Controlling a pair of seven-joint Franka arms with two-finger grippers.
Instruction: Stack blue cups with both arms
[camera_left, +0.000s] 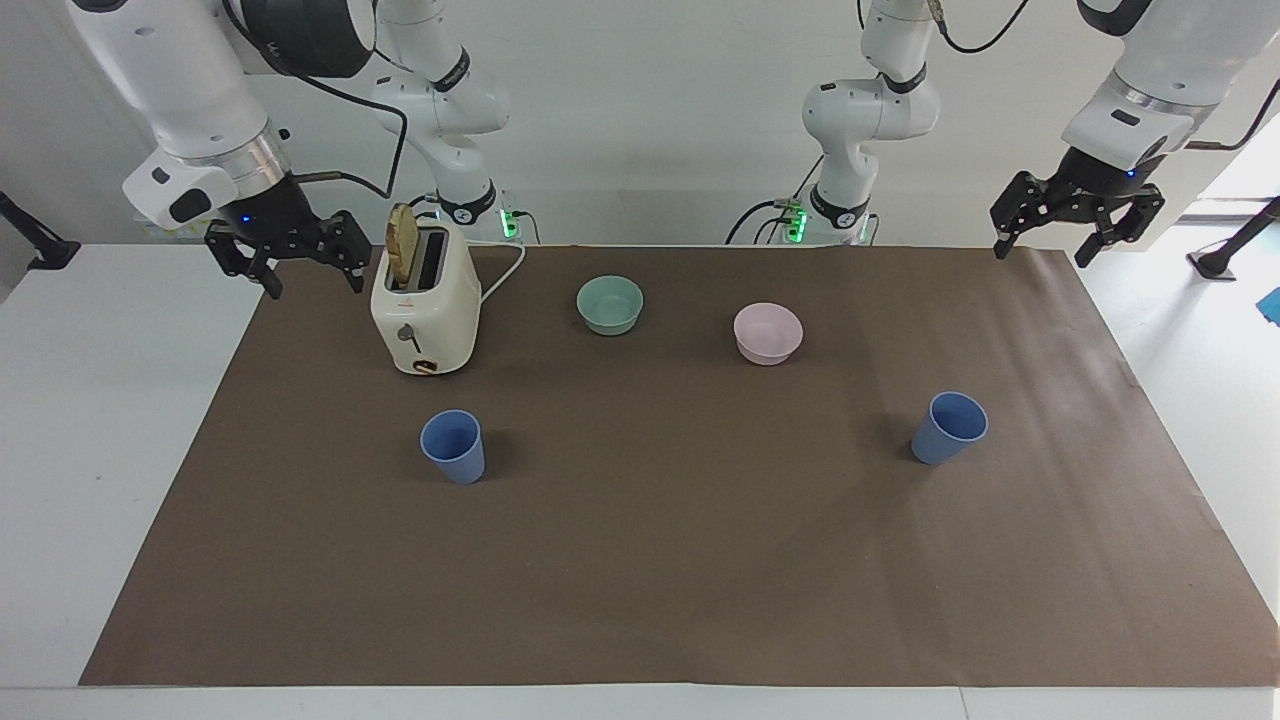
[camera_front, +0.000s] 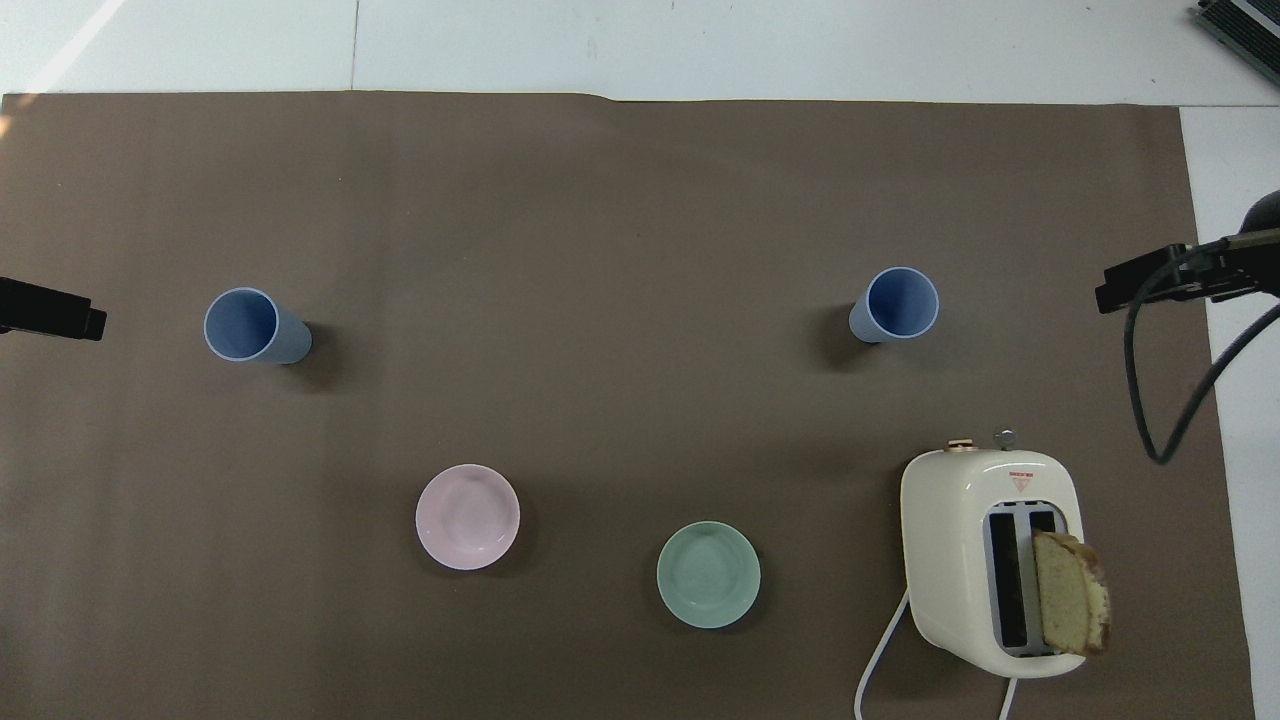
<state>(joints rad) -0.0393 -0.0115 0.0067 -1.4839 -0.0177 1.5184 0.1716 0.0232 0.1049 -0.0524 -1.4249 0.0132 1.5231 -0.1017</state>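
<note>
Left tool (camera_left: 1078, 222): fingers spread apart, holding nothing, raised over the desk's corner at the left arm's end, by the robots' edge of the brown paper mat (camera_left: 700, 560). Right tool (camera_left: 287, 255): fingers also apart, nothing held, raised just beside the cream two-slot toaster (camera_left: 425, 315) at the right arm's end. Overhead view cuts both tools off at the frame edges; only dark tips show. Toaster has a slice of bread (camera_left: 402, 246) standing up out of one slot, white cord trailing toward the robots. Teal-green shallow bowl (camera_left: 610, 304) and pale pink shallow bowl (camera_left: 768, 332) sit mid-mat, side by side, apart. Two small periwinkle-blue tapered plastic cups, upright, mouths up, well apart: one blue cup (camera_left: 453, 446) farther from the robots than the toaster, the other blue cup (camera_left: 949, 428) toward the left arm's end, farther out than the pink bowl. Not stacked. Mat around each cup is bare; nothing stands between the right tool and its nearer cup.
</note>
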